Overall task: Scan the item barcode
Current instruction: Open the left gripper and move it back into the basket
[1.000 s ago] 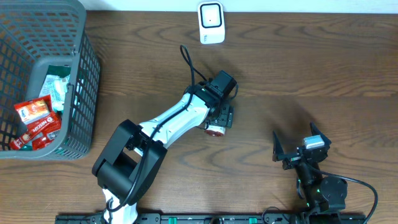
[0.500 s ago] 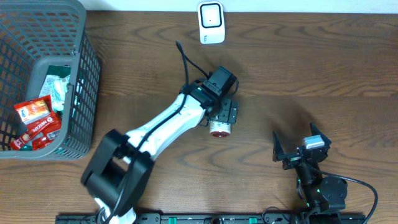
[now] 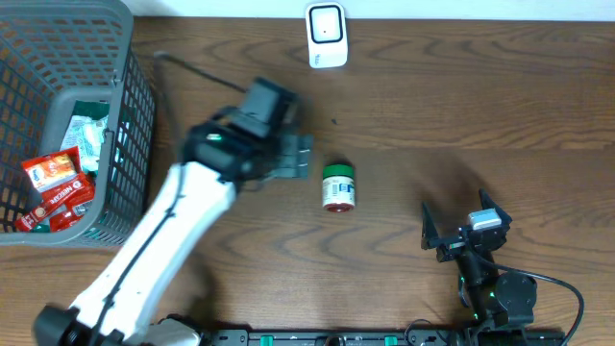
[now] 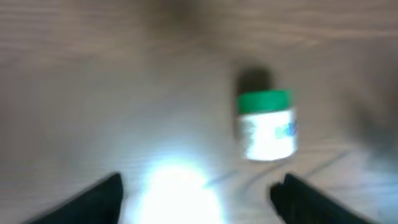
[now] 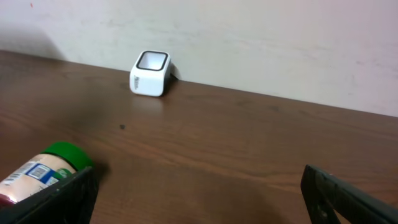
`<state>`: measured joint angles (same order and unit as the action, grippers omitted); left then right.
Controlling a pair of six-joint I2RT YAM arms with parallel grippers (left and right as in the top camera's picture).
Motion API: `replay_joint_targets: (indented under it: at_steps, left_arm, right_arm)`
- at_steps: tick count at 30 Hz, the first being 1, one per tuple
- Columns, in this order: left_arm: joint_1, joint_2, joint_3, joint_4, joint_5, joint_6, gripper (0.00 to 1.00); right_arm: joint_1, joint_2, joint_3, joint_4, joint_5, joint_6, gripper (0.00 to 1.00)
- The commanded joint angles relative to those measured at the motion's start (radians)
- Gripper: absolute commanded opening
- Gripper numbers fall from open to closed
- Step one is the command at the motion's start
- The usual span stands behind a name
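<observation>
My left pincer (image 4: 200, 182) gapes empty; the green-capped jar (image 4: 267, 127) lies on its side just ahead, slightly right.

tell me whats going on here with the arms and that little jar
The left gripper has just let go of the green-lidded jar and swung away toward the basket, open and blurred with motion. The jar lies on its side on the table, short of the white scanner at the far edge. The right gripper sits open and idle.
</observation>
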<state>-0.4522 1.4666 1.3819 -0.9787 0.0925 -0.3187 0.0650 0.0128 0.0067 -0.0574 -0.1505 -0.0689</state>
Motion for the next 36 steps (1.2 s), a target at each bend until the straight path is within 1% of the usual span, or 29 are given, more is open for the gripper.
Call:
replay_joint_targets:
  at_steps: [1, 2, 3, 6, 7, 8, 9, 17, 20, 24, 26, 27, 28, 30, 31, 32, 33, 35, 36]
  left_arm:
    - [0.13, -0.077, 0.014, -0.152, -0.039, 0.084, 0.62]
    - [0.193, -0.098, 0.014, -0.224, -0.051, 0.086, 0.58]
    - [0.232, -0.108, 0.014, -0.266, -0.064, 0.087, 0.57]
    - [0.328, -0.121, 0.014, -0.364, -0.135, 0.087, 0.47]
    - [0.357, -0.122, 0.014, -0.39, -0.167, 0.087, 0.39]
    - [0.378, -0.122, 0.014, -0.405, -0.191, 0.087, 0.34]
    - [0.413, -0.122, 0.014, -0.412, -0.234, 0.087, 0.23]
    - [0.527, -0.122, 0.014, -0.39, -0.421, 0.109, 0.23]
    - [0.558, -0.122, 0.014, -0.375, -0.427, 0.144, 0.23]
    - [0.591, -0.122, 0.014, -0.365, -0.422, 0.146, 0.23]
    - [0.594, -0.122, 0.019, -0.366, -0.349, 0.151, 0.23]
    - [0.594, -0.122, 0.038, -0.359, -0.217, 0.192, 0.24]
    - [0.594, -0.122, 0.055, -0.354, -0.141, 0.216, 0.32]
    - [0.594, -0.122, 0.105, -0.343, -0.016, 0.246, 0.5]
    - [0.594, -0.122, 0.157, -0.336, 0.054, 0.248, 0.6]
    - [0.594, -0.122, 0.2, -0.323, 0.089, 0.248, 0.73]
    - [0.594, -0.122, 0.248, -0.305, 0.108, 0.248, 0.79]
    - [0.594, -0.122, 0.347, -0.243, 0.101, 0.246, 0.83]
    - [0.599, -0.122, 0.375, -0.219, 0.098, 0.245, 0.82]
  right_arm:
    - [0.0, -0.003, -0.001, -0.003, -0.008, 0.012, 0.99]
    - [0.0, -0.003, -0.001, -0.003, -0.008, 0.012, 0.99]
    - [0.0, -0.003, -0.001, -0.003, -0.008, 0.012, 0.99]
    - [0.0, -0.003, -0.001, -0.003, -0.008, 0.012, 0.99]
    - [0.0, -0.003, -0.001, -0.003, -0.008, 0.012, 0.99]
    - [0.0, -0.003, -0.001, -0.003, -0.008, 0.012, 0.99]
    - [0.0, -0.003, -0.001, -0.003, -0.008, 0.012, 0.99]
    - [0.0, -0.003, -0.001, -0.003, -0.008, 0.012, 0.99]
    - [0.0, -0.003, -0.001, -0.003, -0.008, 0.012, 0.99]
    - [0.0, -0.003, -0.001, -0.003, -0.008, 0.012, 0.99]
    - [0.0, -0.003, -0.001, -0.003, -0.008, 0.012, 0.99]
    - [0.0, -0.003, -0.001, -0.004, -0.008, 0.012, 0.99]
    - [0.0, -0.003, -0.001, -0.003, -0.008, 0.012, 0.99]
    - [0.0, -0.003, -0.001, -0.003, -0.008, 0.012, 0.99]
    - [0.0, -0.003, -0.001, -0.003, -0.008, 0.012, 0.99]
    - [0.0, -0.003, -0.001, -0.003, -0.008, 0.012, 0.99]
    - [0.0, -0.003, -0.001, -0.003, -0.008, 0.012, 0.99]
    - [0.0, -0.003, -0.001, -0.003, -0.008, 0.012, 0.99]
    - [0.0, -0.003, -0.001, -0.003, -0.008, 0.012, 0.99]
